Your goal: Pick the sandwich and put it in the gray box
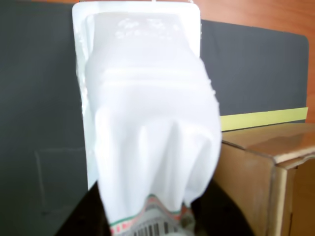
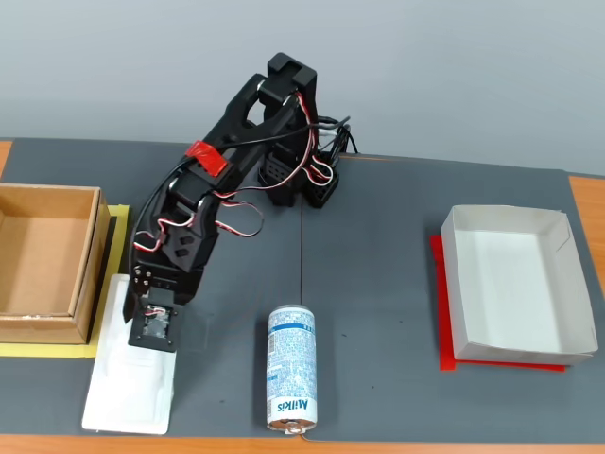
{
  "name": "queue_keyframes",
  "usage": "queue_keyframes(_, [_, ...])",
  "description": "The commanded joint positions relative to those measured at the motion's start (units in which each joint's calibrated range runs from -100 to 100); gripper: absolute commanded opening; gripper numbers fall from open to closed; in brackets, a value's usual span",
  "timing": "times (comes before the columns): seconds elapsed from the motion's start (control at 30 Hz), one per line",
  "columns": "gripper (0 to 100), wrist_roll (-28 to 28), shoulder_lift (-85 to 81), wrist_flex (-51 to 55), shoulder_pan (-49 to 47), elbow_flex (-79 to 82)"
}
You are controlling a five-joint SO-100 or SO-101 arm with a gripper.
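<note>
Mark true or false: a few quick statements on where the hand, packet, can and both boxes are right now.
1. The black hand is over the flat white plastic sandwich packet. True.
2. The blue-white Milkis can stands upright. False: it lies on its side.
3. The pale gray shallow cardboard box is empty. True.
4. The packet is already in the gray box. False: in the fixed view it is at front left, beside the brown cardboard box.
5. The gray box sits on a yellow sheet. False: a red sheet shows beneath it.
</note>
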Motion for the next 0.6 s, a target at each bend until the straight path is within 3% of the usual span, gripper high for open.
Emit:
queue_keyframes(0.0, [2,-2.03,-6.32,1.42,-3.11,-0.33])
queue_keyframes(0.57, [2,-7.76,-25.31,13.32,-14.45,-1.06])
